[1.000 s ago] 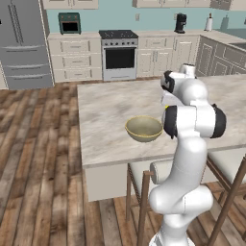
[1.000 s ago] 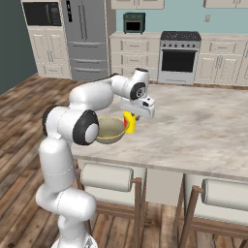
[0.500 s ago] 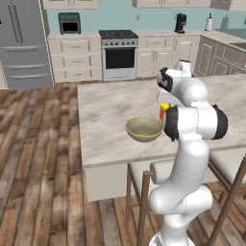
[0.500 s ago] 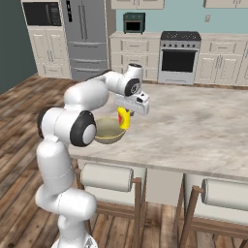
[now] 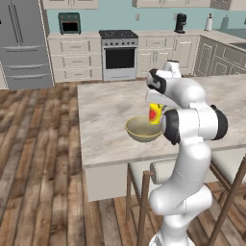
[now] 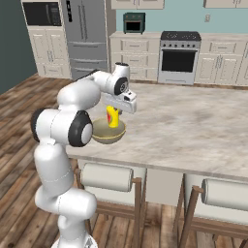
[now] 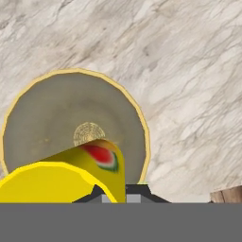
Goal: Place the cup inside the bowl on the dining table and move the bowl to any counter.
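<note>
The olive-tan bowl (image 5: pixel 142 129) (image 6: pixel 107 132) (image 7: pixel 56 113) rests on the dining table (image 5: pixel 105 110) (image 6: pixel 193 126) near its front edge. My gripper (image 5: pixel 154 106) (image 6: pixel 114 112) (image 7: pixel 118 194) hangs just above the bowl, shut on the small yellow cup (image 5: pixel 154 113) (image 6: pixel 113 117) (image 7: pixel 71 175). The cup's red patch faces the hand camera. Seen from the hand, the cup hovers over the bowl's near side, clear of its bottom.
Cream cabinets under a counter (image 5: pixel 77 34) (image 6: pixel 145 35) line the teal back wall, with a stove (image 5: pixel 118 55) and a fridge (image 5: pixel 21 43). Two stools (image 6: pixel 106 179) (image 6: pixel 223 193) stand at the table's front. Wide bare tabletop lies beyond the bowl.
The gripper has carried the cup sideways from beside the bowl to a spot over it, and a little higher. The bowl has not moved.
</note>
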Robot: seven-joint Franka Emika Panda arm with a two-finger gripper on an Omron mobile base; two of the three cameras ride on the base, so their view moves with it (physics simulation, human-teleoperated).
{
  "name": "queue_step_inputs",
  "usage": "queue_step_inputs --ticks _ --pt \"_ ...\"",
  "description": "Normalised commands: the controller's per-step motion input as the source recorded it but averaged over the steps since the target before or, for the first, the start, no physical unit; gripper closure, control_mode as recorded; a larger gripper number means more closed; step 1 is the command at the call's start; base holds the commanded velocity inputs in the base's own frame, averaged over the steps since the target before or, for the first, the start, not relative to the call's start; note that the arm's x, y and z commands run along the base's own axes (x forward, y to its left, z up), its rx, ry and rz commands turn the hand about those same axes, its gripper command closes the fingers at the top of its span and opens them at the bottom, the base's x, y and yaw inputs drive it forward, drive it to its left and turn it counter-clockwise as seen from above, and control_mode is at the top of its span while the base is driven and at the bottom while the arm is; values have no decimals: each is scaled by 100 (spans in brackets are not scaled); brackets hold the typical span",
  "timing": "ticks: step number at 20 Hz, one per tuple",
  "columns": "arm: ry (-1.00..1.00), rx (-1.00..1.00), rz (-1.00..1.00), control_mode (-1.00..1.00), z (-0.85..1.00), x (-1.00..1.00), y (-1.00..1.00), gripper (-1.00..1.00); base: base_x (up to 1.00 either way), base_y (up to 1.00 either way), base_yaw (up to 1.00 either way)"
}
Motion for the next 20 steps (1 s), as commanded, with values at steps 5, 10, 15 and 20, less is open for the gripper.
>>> queue_step_inputs --ticks 5,10,15,20 --pt "0 0 0 -100 0 8 42 100 0 0 0" --pt "0 0 0 -100 -4 10 15 100 0 0 0" --pt "0 0 0 -100 -11 16 0 100 0 0 0" --pt "0 0 0 -100 -13 20 0 100 0 0 0"
